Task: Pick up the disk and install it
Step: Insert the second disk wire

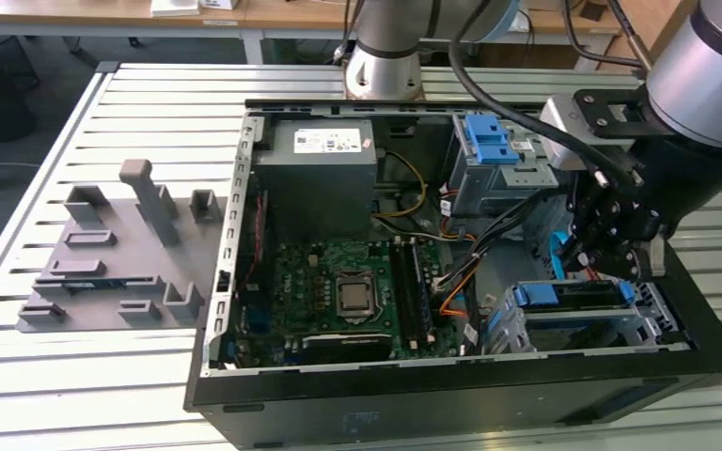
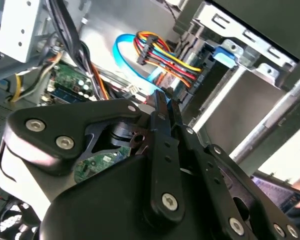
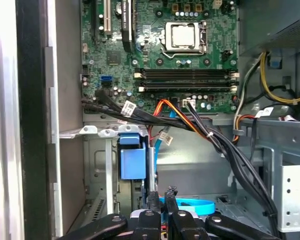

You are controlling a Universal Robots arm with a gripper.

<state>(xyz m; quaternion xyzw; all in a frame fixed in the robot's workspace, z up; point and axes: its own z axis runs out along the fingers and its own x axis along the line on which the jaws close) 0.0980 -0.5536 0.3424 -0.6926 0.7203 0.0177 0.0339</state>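
Disk (image 1: pixel 574 296): blue carrier frame and dark top visible, seated in the drive cage at the open computer case's (image 1: pixel 462 395) front corner. Claw (image 1: pixel 620 252) clenched, grasping the blue cable, just above the disk

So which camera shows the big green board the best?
The first wrist view: the green board faces the camera, with its chip and slots plain. The exterior view shows it slanted, inside the case. The second wrist view shows a small patch past cables.
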